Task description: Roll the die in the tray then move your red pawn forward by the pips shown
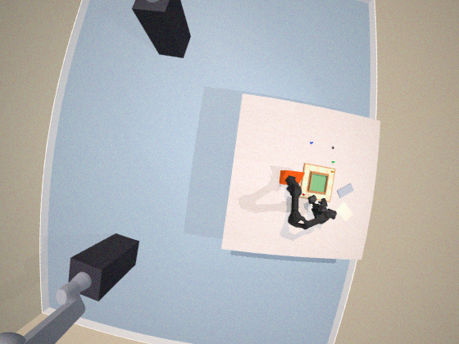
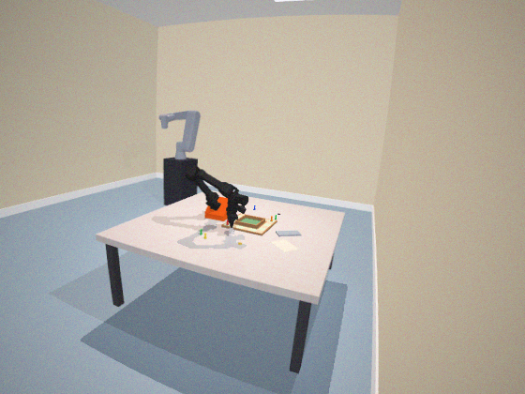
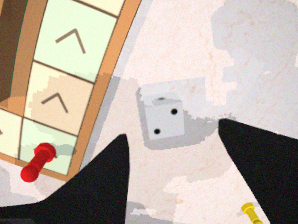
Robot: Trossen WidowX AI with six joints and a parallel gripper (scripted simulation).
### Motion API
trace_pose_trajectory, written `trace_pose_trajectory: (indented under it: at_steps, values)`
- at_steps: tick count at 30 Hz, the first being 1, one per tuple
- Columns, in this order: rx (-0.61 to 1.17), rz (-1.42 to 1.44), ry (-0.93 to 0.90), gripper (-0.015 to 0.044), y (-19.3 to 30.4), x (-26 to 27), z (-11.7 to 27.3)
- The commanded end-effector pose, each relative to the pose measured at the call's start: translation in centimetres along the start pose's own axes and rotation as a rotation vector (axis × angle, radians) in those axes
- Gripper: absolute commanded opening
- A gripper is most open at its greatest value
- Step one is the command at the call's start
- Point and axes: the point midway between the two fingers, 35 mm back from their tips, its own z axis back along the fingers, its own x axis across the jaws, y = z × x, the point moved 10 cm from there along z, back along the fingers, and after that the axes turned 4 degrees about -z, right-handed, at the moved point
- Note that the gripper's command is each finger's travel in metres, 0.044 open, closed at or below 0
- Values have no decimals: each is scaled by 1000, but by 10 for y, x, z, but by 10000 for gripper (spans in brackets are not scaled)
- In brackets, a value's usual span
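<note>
Partly cropped, the yellow pawn (image 3: pixel 249 212)

Room: plain beige walls (image 2: pixel 272 94), light blue floor (image 1: pixel 135 143) (image 2: pixel 187 319), white baseboard (image 1: pixel 373 61) (image 2: pixel 291 194) along the wall foot. Grey ceiling (image 2: pixel 225 14) with a bright white light panel (image 2: pixel 292 1) at the top edge of the exterior view. Worktop (image 1: pixel 274 123) (image 2: pixel 155 234): pale pinkish, four-sided, dark legs (image 2: pixel 114 277); fine mottling up close in the wrist view. Broad shadow on the floor under it. Black pedestal (image 1: pixel 174 37) (image 2: pixel 170 188) behind, carrying a grey jointed arm (image 2: pixel 191 128). Second black block (image 1: pixel 119 262) in the top view, well apart from the worktop.
</note>
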Motion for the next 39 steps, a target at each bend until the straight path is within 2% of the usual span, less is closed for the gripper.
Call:
trace_pose_trajectory:
  at_steps: [1, 18, 24, 31, 34, 39]
  values:
    - [2, 6, -8, 275, 0, 1, -7]
    - [3, 7, -6, 275, 0, 2, -32]
    - [3, 7, -6, 118, 0, 2, -32]
    - [3, 7, -6, 71, 0, 2, -32]
    - [2, 6, -8, 0, -1, 1, -29]
    - [-4, 5, -19, 0, -6, 0, -4]
